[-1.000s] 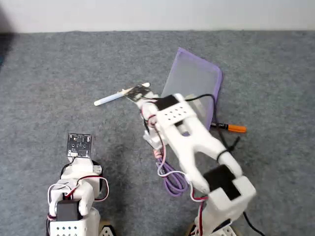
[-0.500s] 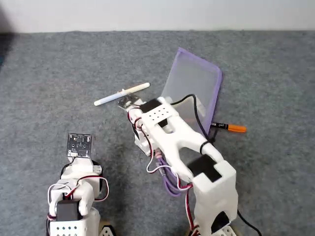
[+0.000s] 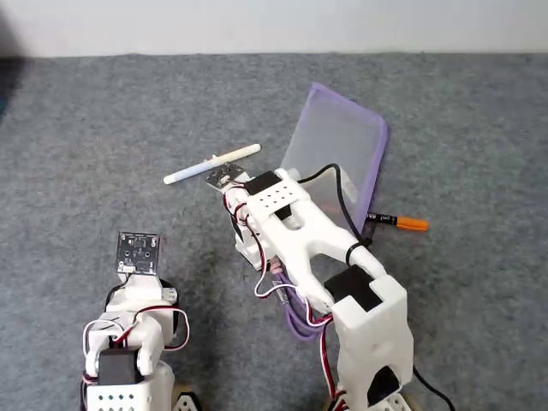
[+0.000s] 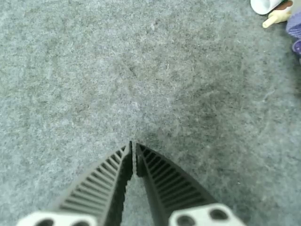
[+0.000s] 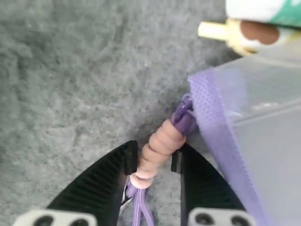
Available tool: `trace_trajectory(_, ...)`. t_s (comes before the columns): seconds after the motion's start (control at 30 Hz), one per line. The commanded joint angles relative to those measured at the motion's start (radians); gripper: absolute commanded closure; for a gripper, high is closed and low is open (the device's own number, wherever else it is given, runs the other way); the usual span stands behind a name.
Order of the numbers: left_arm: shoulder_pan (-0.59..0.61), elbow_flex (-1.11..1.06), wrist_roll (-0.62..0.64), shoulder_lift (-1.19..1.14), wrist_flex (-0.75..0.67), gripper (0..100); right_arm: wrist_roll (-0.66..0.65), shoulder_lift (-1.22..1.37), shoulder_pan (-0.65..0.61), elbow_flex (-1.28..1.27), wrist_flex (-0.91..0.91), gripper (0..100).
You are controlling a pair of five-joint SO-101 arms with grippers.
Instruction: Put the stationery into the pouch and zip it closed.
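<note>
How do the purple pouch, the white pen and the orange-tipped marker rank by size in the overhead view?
1. Pouch, by far the largest, though an arm covers one corner.
2. Pen.
3. Marker: the part that shows is shorter than the pen, but its dark end may run under the pouch's edge.

Both arms are white plastic shells with black servo blocks. Red, black and white wires loop along the right arm (image 3: pixel 318 248); the left arm (image 3: pixel 128 351) likewise. The left gripper (image 4: pixel 133 147) has black ribbed fingers on white mounts.
</note>
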State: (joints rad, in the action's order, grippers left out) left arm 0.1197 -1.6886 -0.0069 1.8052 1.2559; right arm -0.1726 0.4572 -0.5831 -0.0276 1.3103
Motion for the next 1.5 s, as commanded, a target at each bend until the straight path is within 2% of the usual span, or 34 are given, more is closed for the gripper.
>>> trace_trajectory(0.0,-0.002,0.005,-0.006,0.012,0.003,99,0.002,-0.016,0.028,0.038,-0.012,98.7)
trace_trajectory(0.2,-0.002,0.005,-0.006,0.012,0.003,99,-0.002,-0.154,0.044,0.038,0.074,98.8)
trace_trajectory(0.4,-0.002,0.005,-0.006,0.012,0.003,99,-0.089,-0.329,0.042,0.038,0.234,98.9)
trace_trajectory(0.77,-0.002,0.005,-0.006,0.012,0.003,99,-0.08,-0.578,0.004,0.034,0.47,98.9)
trace_trajectory(0.87,-0.002,0.005,-0.006,0.012,0.003,99,-0.077,-0.647,0.004,0.032,0.478,98.9)
trace_trajectory(1.03,-0.002,0.005,-0.006,0.012,0.003,99,0.021,-0.725,-0.013,0.031,0.479,98.9)
trace_trajectory(1.3,-0.005,0.005,-0.008,0.012,0.003,99,0.029,-0.894,-0.104,-0.074,0.479,98.9)
trace_trajectory(1.47,-0.006,0.005,-0.005,0.012,0.002,99,0.026,-1.027,-0.104,-0.19,0.478,98.9)
